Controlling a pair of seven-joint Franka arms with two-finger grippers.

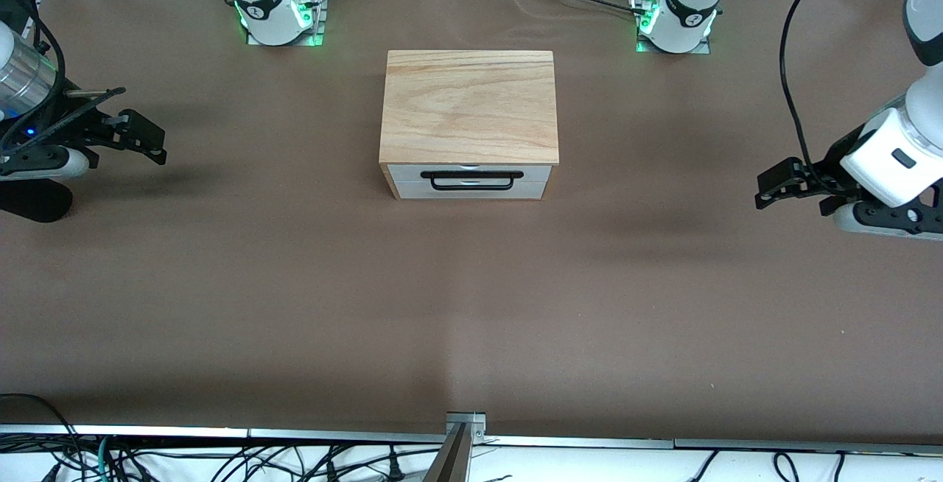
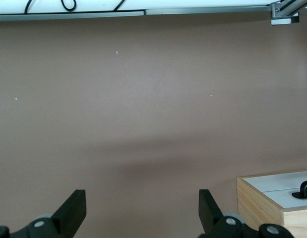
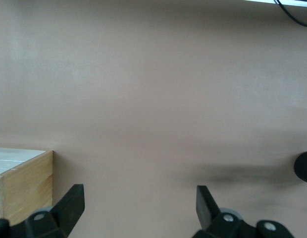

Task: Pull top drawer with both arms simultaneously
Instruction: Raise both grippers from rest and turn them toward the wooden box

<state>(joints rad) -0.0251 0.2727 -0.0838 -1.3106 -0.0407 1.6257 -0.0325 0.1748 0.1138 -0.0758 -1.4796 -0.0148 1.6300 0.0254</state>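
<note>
A small cabinet with an oak-grain top (image 1: 468,105) stands mid-table between the arm bases. Its top drawer (image 1: 407,172) is shut: a white front panel under the top slab, with a black bar handle (image 1: 471,175). My right gripper (image 1: 144,127) hovers open over the table toward the right arm's end, well apart from the cabinet. My left gripper (image 1: 770,191) hovers open toward the left arm's end, just as far off. In the left wrist view the open left gripper (image 2: 142,198) frames bare table, with the cabinet (image 2: 262,203) and handle (image 2: 306,189) at the edge. The right wrist view shows the open right gripper (image 3: 140,196) and the cabinet (image 3: 25,188).
The two arm bases (image 1: 276,14) (image 1: 674,21) stand with green lights on the table's edge farthest from the front camera. A metal bracket (image 1: 464,423) and loose cables (image 1: 221,463) lie along the edge nearest that camera. Brown table (image 1: 471,298) surrounds the cabinet.
</note>
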